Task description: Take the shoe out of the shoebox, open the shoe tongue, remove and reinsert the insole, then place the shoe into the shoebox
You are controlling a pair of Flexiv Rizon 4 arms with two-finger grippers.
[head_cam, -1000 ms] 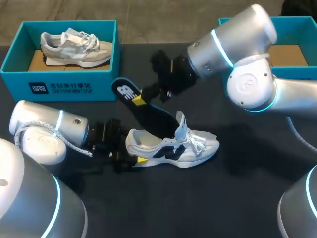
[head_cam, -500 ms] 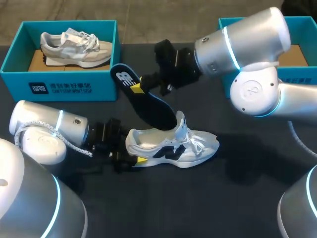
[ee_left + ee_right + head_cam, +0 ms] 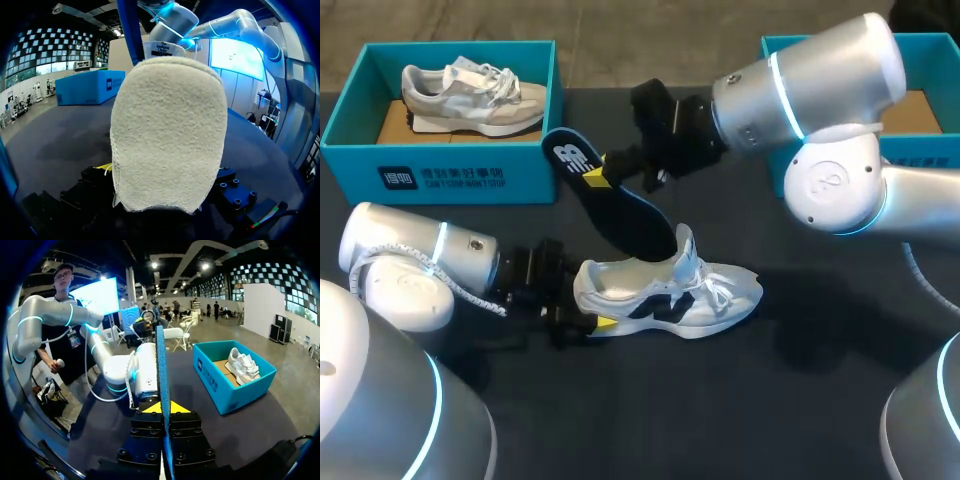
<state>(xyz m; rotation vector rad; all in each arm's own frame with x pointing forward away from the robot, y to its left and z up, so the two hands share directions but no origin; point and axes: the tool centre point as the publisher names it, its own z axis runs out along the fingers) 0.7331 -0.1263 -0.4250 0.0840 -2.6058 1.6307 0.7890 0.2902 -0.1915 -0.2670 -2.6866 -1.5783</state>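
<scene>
A white shoe (image 3: 665,290) with dark side markings lies on the black table, toe pointing right. My left gripper (image 3: 588,312) has its fingers on both sides of the heel; in the left wrist view the heel's pale outer back fills the space between the fingers of the left gripper (image 3: 162,182). My right gripper (image 3: 596,180) is shut on the heel end of the dark blue insole (image 3: 615,210), which slants down with its front end just above the shoe's opening. In the right wrist view the insole (image 3: 161,365) stands edge-on between the yellow tips of the right gripper (image 3: 163,407).
A teal shoebox (image 3: 440,165) at the back left holds a grey shoe (image 3: 470,90); the right wrist view shows the same box (image 3: 220,390). A second teal box (image 3: 920,100) stands at the back right, partly behind my right arm.
My right arm has lifted the held end of the insole up and back, so it slants more steeply. The shoe and my left gripper have stayed put.
</scene>
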